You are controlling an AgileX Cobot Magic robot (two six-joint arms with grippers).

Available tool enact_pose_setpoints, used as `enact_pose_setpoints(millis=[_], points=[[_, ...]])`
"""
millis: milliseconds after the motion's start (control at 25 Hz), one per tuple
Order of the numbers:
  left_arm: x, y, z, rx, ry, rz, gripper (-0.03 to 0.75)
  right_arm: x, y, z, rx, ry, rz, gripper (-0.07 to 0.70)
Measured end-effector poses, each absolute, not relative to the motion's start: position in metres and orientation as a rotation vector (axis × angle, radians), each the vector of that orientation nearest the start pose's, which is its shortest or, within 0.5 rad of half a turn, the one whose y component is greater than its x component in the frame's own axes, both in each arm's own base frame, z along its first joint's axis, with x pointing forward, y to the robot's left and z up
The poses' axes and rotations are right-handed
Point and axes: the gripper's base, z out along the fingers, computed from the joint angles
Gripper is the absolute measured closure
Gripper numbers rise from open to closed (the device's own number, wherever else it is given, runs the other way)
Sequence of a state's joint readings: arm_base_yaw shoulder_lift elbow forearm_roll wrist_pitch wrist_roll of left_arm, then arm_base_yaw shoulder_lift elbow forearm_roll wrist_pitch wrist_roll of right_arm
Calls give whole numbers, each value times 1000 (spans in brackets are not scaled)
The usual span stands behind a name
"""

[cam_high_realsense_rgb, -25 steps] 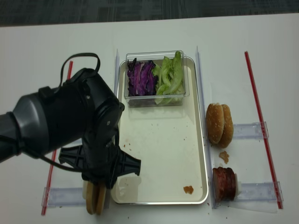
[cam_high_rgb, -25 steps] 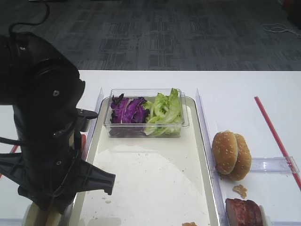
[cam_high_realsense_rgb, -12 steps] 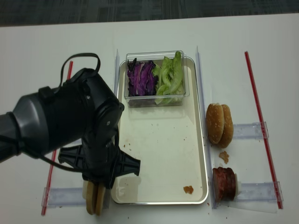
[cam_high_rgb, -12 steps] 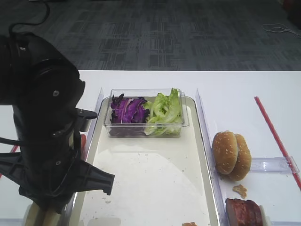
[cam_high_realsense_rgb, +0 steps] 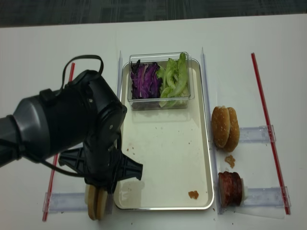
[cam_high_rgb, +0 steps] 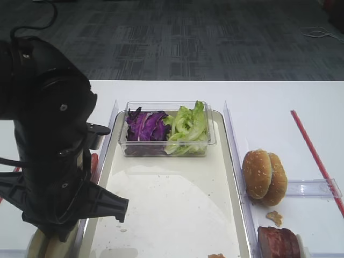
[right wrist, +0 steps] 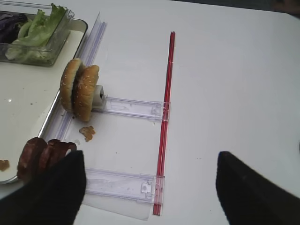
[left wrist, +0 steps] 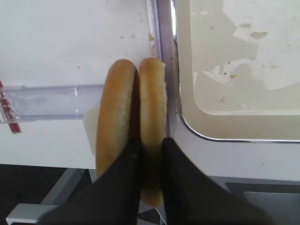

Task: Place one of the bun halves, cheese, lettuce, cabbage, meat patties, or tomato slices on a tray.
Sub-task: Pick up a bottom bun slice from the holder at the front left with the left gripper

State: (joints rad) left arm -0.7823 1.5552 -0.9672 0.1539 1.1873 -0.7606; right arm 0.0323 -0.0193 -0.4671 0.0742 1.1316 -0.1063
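Note:
Two bun halves stand on edge in a clear holder left of the tray (left wrist: pixel 243 70). My left gripper (left wrist: pixel 151 143) is shut on the right bun half (left wrist: pixel 153 93), the one nearest the tray's rim; the other bun half (left wrist: pixel 117 103) leans against it. From above, the black left arm (cam_high_realsense_rgb: pixel 91 139) covers the gripper, and only the buns' lower edges (cam_high_realsense_rgb: pixel 96 207) show. Cabbage (cam_high_rgb: pixel 145 124) and lettuce (cam_high_rgb: pixel 188 126) fill a clear tub at the tray's (cam_high_rgb: pixel 177 204) far end. Meat patties (right wrist: pixel 42 154) stand right of the tray. My right gripper (right wrist: pixel 150 187) is open over the table. Cheese slices are out of view, and only a bit of tomato shows behind my left gripper.
Two sesame buns (cam_high_rgb: pixel 263 176) stand on edge in a clear holder (right wrist: pixel 131 108) right of the tray. A red strip (right wrist: pixel 166 108) runs along the table on the right. A crumb (cam_high_realsense_rgb: pixel 193 194) lies on the tray's near right corner, another (right wrist: pixel 86 132) by the patties.
The left jaws have closed onto the right bun half and the arm has shifted slightly sideways. Nothing else has moved.

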Motion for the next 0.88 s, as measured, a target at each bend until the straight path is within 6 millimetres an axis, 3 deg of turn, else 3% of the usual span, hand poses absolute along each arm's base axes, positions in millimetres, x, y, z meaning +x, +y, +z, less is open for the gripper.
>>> enact_pose_setpoints(millis=[680, 880], points=[[189, -170, 216, 205, 3117, 292, 640, -8, 6, 263, -153, 2121, 46, 53], [195, -176, 227, 218, 3090, 250, 641, -8, 6, 263, -153, 2121, 46, 53]])
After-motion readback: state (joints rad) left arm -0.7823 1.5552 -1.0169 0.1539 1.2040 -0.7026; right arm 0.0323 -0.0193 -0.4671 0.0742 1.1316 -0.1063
